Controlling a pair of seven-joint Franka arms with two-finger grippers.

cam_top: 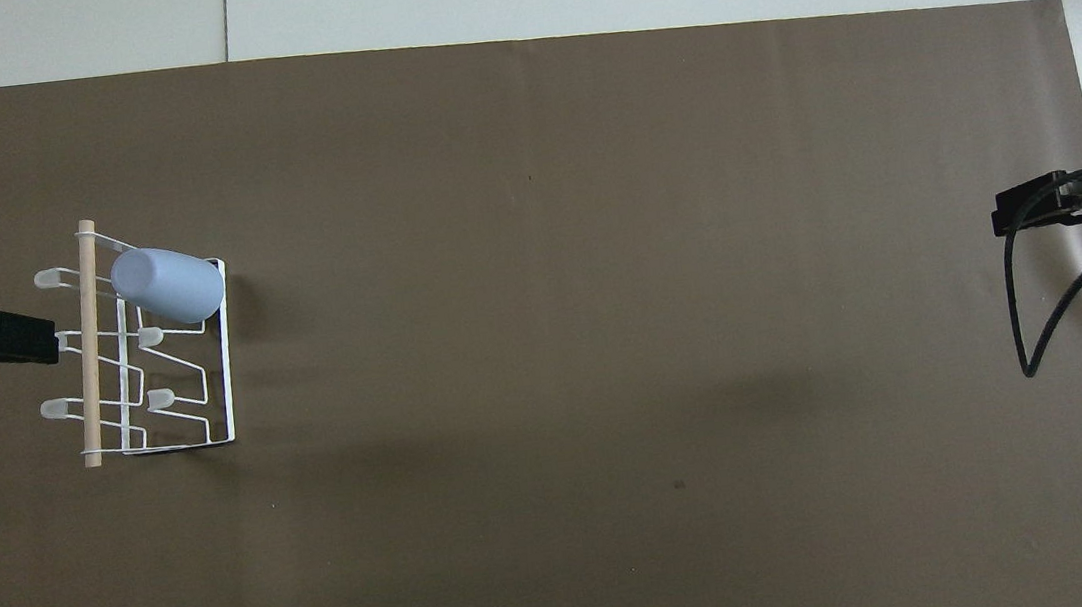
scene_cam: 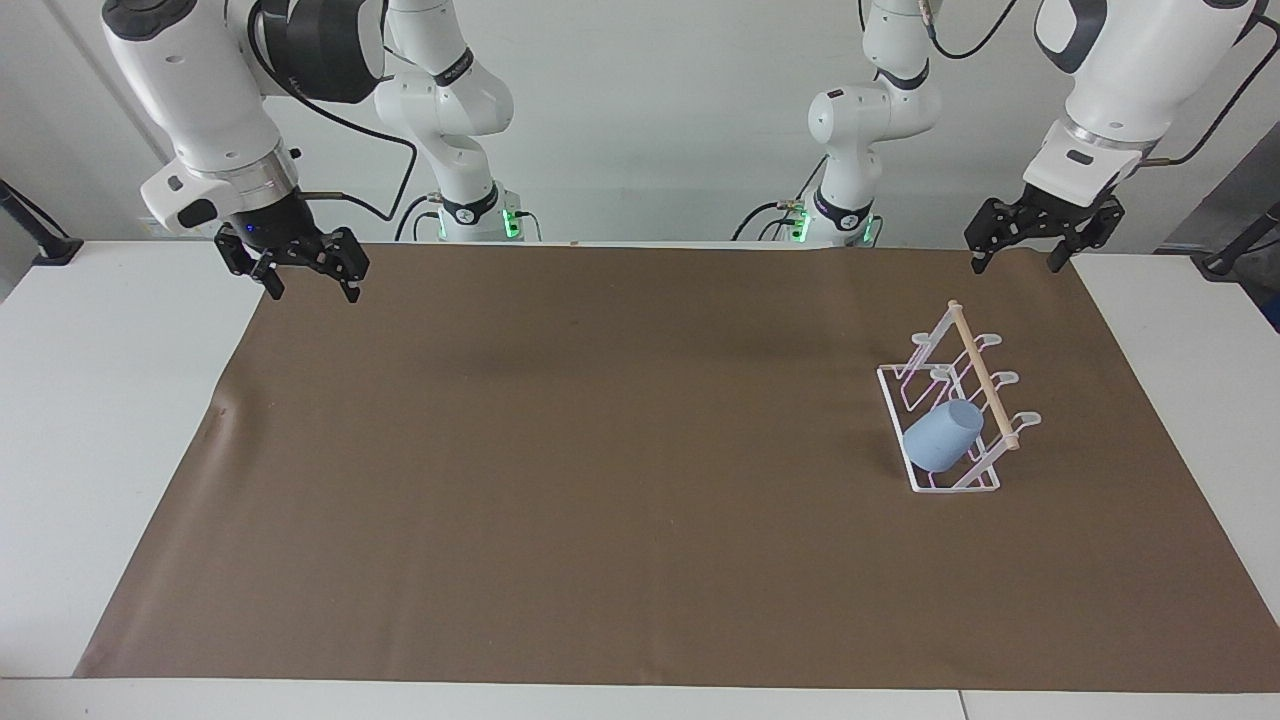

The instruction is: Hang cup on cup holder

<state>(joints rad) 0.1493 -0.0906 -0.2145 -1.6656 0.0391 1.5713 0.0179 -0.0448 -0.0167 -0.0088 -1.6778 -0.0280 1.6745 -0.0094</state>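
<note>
Brown paper covers most of the white tabletop (scene_cam: 120,420), with a plain pale wall at the robots' end. Toward the left arm's end of the table stands the cup holder (scene_cam: 985,385), a white wire rack with a wooden dowel along its top. The cup (scene_cam: 942,436) is already on it, slipped over one of the slanted prongs at the rack's end farthest from the robots and tilted on the wire. Judging by that, the hanging looks done.

The left gripper (scene_cam: 1035,243) hangs in the air high over the left arm's end of the paper, well apart from the rack, its jaws released and empty. The right gripper (scene_cam: 305,270) waits over the paper's edge at the right arm's end, its jaws also spread and holding nothing.

The cup appears light and stiff, smooth matte plastic that could slip under a weak pinch. If it needed reseating, I would grasp it across its body near the closed base, lifting along the prong's slant so the light rack is not dragged.
</note>
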